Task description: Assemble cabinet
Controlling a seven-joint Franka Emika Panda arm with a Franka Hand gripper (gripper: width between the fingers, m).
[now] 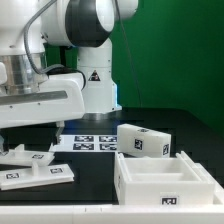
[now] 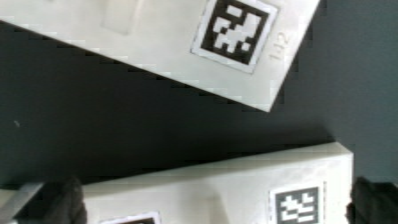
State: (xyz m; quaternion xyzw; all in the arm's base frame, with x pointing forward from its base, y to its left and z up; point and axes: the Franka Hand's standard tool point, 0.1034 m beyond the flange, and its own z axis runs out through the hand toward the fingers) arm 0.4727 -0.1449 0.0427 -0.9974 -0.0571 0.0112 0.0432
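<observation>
A smaller box piece [image 1: 143, 142] sits at the far rim of the open cabinet box [image 1: 140, 186]. The gripper [image 2: 205, 205] gapes wide astride a flat panel [image 2: 214, 178], unclamped.

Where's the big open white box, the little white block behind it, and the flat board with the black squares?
Open box [image 1: 145, 195]: exterior view, on its front wall.
White block [image 1: 140, 147]: exterior view, on the tag on its side.
Marker board [image 1: 95, 143]: exterior view, in its middle, among the tags.
</observation>
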